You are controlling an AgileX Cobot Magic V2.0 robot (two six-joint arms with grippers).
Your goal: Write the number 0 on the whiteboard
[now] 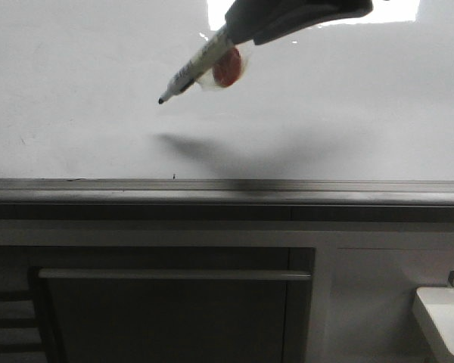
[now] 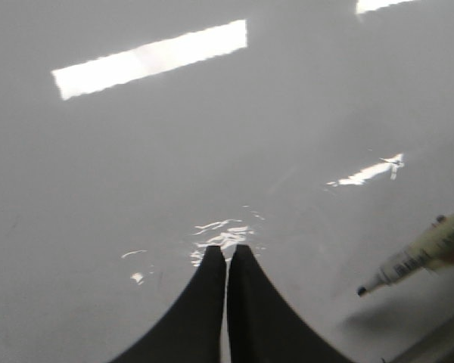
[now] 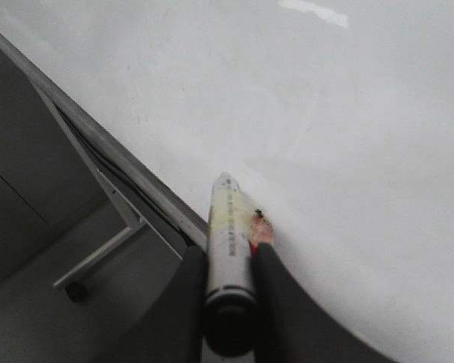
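The whiteboard point(image 1: 76, 113) fills the upper front view, glossy white, and no number 0 shows on it. My right gripper point(image 1: 233, 34) reaches in from the upper right, shut on a white marker point(image 1: 200, 62) with a red tape-wrapped patch point(image 1: 228, 68). The black tip point(image 1: 161, 100) points down-left and hangs off the board, its shadow point(image 1: 189, 147) lying apart from it. In the right wrist view the gripper point(image 3: 227, 253) clamps the marker barrel point(image 3: 228, 227) over the whiteboard point(image 3: 348, 136). My left gripper point(image 2: 228, 249) is shut and empty above the whiteboard point(image 2: 136, 189), with the marker point(image 2: 424, 253) off to one side.
A grey metal ledge point(image 1: 227, 190) runs along the board's lower edge, with a tiny black speck point(image 1: 173, 176) just above it. Below it sits a dark framed panel point(image 1: 174, 318) and a white object point(image 1: 443, 321) at lower right. A frame leg with a caster point(image 3: 76, 290) stands beneath the board.
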